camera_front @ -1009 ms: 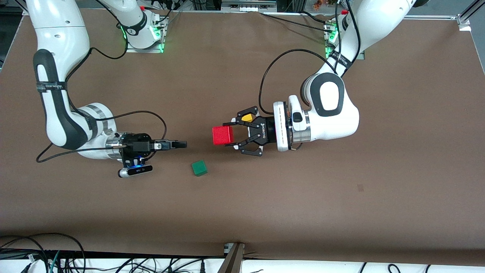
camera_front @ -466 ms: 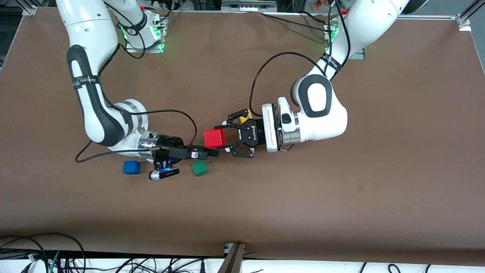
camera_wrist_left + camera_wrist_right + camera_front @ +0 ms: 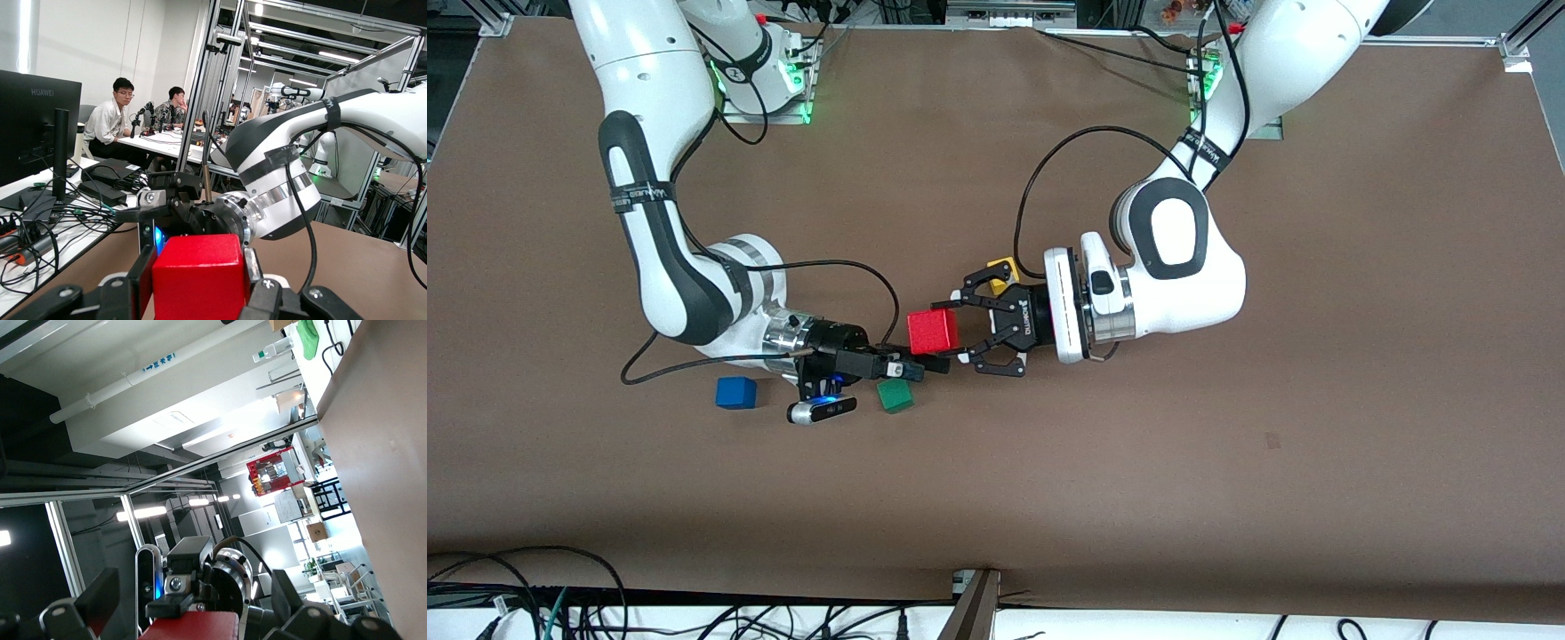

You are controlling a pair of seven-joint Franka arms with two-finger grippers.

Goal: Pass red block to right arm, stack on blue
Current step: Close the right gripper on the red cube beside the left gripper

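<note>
From my station, the things nearest the front camera are the green cube [image 3: 895,396] and the blue cube [image 3: 735,392], both resting on the brown tabletop [image 3: 1227,462]. The blue cube sits toward the right arm's end, well apart from the green one, with the right arm's wrist camera between them.

Just above the green cube I see the right gripper [image 3: 927,364], held level on its side, its slim black fingers spread wide and reaching in at the red block [image 3: 933,332] from the nearer side. I cannot tell from the front view whether those fingers touch the block yet. In the right wrist view the block [image 3: 190,627] shows at the frame's edge, with the right gripper's own black fingers either side of it.

The red block is up in the air over the middle of the tabletop, clamped in the left gripper [image 3: 960,331], whose black claw fingers are closed on two opposite faces. The left wrist view shows the block [image 3: 198,277] filling the space between those fingers, with the right arm's silvery wrist cuff [image 3: 277,203] facing it directly.

A little farther from the front camera, a yellow cube [image 3: 1005,269] lies on the tabletop, partly hidden by the left gripper's linkage.
</note>
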